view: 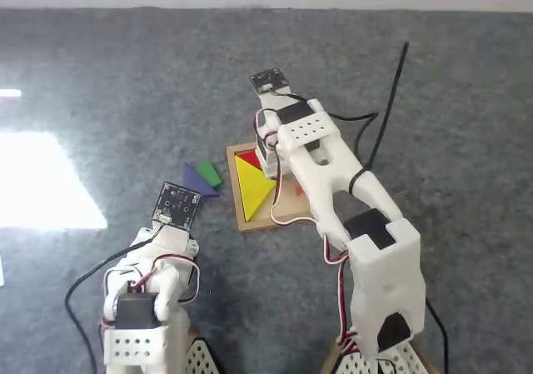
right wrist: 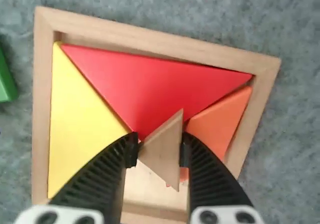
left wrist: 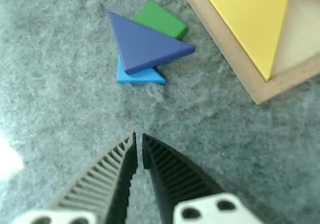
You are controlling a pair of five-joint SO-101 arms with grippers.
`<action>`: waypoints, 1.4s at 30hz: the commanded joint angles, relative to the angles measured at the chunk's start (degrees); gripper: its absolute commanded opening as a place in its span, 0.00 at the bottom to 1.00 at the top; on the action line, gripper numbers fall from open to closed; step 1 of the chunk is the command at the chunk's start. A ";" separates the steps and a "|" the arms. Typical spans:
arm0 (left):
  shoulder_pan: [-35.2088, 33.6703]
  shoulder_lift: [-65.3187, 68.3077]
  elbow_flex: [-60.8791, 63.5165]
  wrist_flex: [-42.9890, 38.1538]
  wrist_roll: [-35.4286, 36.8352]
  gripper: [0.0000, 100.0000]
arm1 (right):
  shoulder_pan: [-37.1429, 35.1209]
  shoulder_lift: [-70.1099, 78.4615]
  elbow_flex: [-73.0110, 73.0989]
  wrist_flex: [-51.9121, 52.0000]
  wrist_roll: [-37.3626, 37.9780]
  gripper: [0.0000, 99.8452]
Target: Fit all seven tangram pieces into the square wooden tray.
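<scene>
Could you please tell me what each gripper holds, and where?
The right gripper pinches a tan triangle by its opposite edges; the left gripper holds nothing.

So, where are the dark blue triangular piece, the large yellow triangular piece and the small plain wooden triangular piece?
dark blue triangular piece (left wrist: 147, 47): left wrist view, middle of its top face.
large yellow triangular piece (right wrist: 80, 129): right wrist view, centre of its face.
small plain wooden triangular piece (right wrist: 162, 149): right wrist view, its middle.
</scene>
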 commanded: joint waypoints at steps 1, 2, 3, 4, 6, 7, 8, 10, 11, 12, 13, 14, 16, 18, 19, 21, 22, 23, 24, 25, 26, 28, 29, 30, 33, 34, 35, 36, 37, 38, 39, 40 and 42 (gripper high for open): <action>-0.18 -1.14 -0.75 0.35 0.26 0.02 | -0.22 -1.01 -2.99 0.57 -0.79 0.05; -0.18 -1.14 -0.75 0.35 0.26 0.02 | -0.31 -1.01 -2.99 0.66 -0.88 0.06; -0.18 -1.14 -0.75 0.35 0.26 0.02 | -0.40 -1.01 -2.90 0.66 -0.97 0.07; -0.18 -1.14 -0.75 0.35 0.26 0.02 | -0.57 -1.01 -2.81 0.66 -1.93 0.09; -0.18 -1.14 -0.75 0.35 0.26 0.02 | -0.57 -1.01 -2.90 1.71 -5.80 0.15; -0.18 -1.14 -0.75 0.35 0.26 0.02 | -0.57 -1.01 -2.99 2.15 -7.21 0.17; -0.18 -1.14 -0.75 0.35 0.26 0.02 | -0.57 -1.01 -2.99 2.59 -8.18 0.19; -0.18 -1.14 -0.75 0.35 0.26 0.02 | -0.57 -1.01 -2.99 2.68 -9.49 0.20; -0.18 -1.14 -0.75 0.35 0.26 0.02 | -0.57 -1.01 -2.99 2.68 -10.11 0.19; -0.18 -1.14 -0.75 0.35 0.26 0.02 | -0.57 -1.01 -2.99 2.68 -11.16 0.18; -0.18 -1.14 -0.75 0.35 0.26 0.02 | -0.57 -1.10 -2.99 2.68 -12.48 0.18; -0.18 -1.14 -0.75 0.35 0.26 0.02 | -0.57 -1.10 -2.99 2.59 -13.80 0.17; -0.18 -1.14 -0.75 0.35 0.26 0.02 | -0.57 -1.10 -2.99 2.59 -15.65 0.16; -0.18 -1.14 -0.75 0.35 0.26 0.02 | -0.40 -1.10 -3.96 3.12 -15.38 0.16; -0.18 -1.14 -0.75 0.35 0.26 0.02 | -0.22 -1.19 -5.10 4.35 -15.30 0.16; -0.18 -1.14 -0.75 0.35 0.26 0.02 | -0.22 -1.45 -7.82 7.08 -13.10 0.16; -0.18 -1.14 -0.75 0.35 0.26 0.02 | -0.40 -2.33 -8.62 7.96 -11.69 0.16; -0.18 -1.14 -0.75 0.35 0.26 0.02 | -0.57 -3.56 -8.79 8.48 -10.55 0.16; -0.18 -1.14 -0.75 0.35 0.26 0.02 | -0.75 -5.14 -8.70 8.92 -10.02 0.16; -0.18 -1.14 -0.75 0.35 0.26 0.02 | -1.01 -7.08 -8.09 9.10 -9.85 0.16; -0.18 -1.14 -0.75 0.35 0.26 0.02 | -1.10 -9.10 -6.86 8.75 -9.85 0.16; -0.18 -1.14 -0.75 0.35 0.26 0.02 | -1.27 -13.76 -3.25 7.60 -9.76 0.16; -0.18 -1.14 -0.75 0.35 0.26 0.02 | -1.27 -16.31 -0.79 6.29 -9.23 0.16; -0.18 -1.14 -0.75 0.35 0.26 0.02 | -1.19 -19.12 1.93 4.79 -8.35 0.16; -0.18 -1.14 -0.75 0.35 0.26 0.02 | 0.04 -28.35 12.48 -1.27 -6.77 0.16; -0.18 -1.14 -0.75 0.35 0.26 0.02 | 0.84 -31.52 16.97 -3.91 -6.15 0.16; -0.18 -1.14 -0.75 0.35 0.26 0.02 | 1.89 -34.51 21.71 -6.81 -5.54 0.16; -0.18 -1.14 -0.75 0.35 0.26 0.02 | 3.30 -37.49 26.90 -9.98 -5.01 0.16; -0.18 -1.14 -0.75 0.35 0.26 0.02 | 4.79 -40.31 32.18 -13.05 -4.57 0.16; -0.18 -1.14 -0.75 0.35 0.26 0.02 | 6.29 -43.03 37.36 -16.22 -4.22 0.16; -0.18 -1.14 -0.75 0.35 0.26 0.02 | 7.87 -45.85 42.29 -18.95 -3.52 0.16; -0.18 -1.14 -0.75 0.35 0.26 0.02 | 9.45 -48.48 46.59 -21.41 -2.73 0.16; -0.18 -1.14 -0.75 0.35 0.26 0.02 | 12.44 -53.67 53.45 -24.31 0.09 0.16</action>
